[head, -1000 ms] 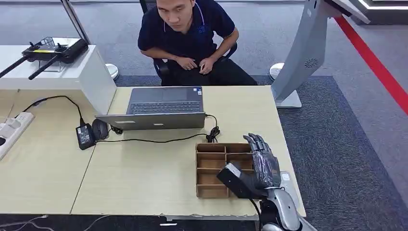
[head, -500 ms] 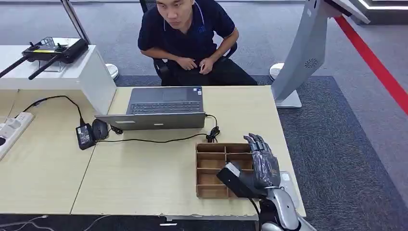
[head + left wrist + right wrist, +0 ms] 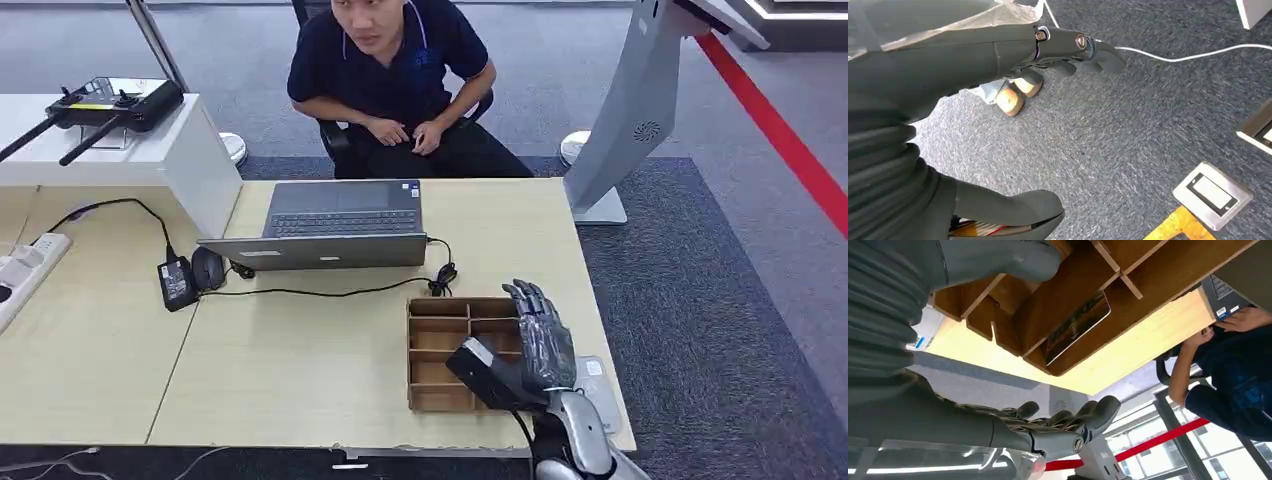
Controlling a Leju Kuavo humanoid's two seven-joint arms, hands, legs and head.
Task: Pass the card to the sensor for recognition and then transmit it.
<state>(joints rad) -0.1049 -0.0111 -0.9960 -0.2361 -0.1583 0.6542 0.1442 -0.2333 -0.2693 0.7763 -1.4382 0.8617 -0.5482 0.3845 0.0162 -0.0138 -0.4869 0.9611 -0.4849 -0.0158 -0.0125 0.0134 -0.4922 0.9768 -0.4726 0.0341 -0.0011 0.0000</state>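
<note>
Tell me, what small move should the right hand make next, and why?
Probably lower the right hand toward the card and close the fingers on it. The hand hovers open above the wooden tray, holding nothing, and the card lies flat in one tray compartment, not yet picked up. Nothing can go to the sensor until the card is gripped.

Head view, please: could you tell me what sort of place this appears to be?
Probably an office or reception-style test area: a light wooden desk with an open laptop, grey carpet, a person seated opposite, and a kiosk stand.
</note>
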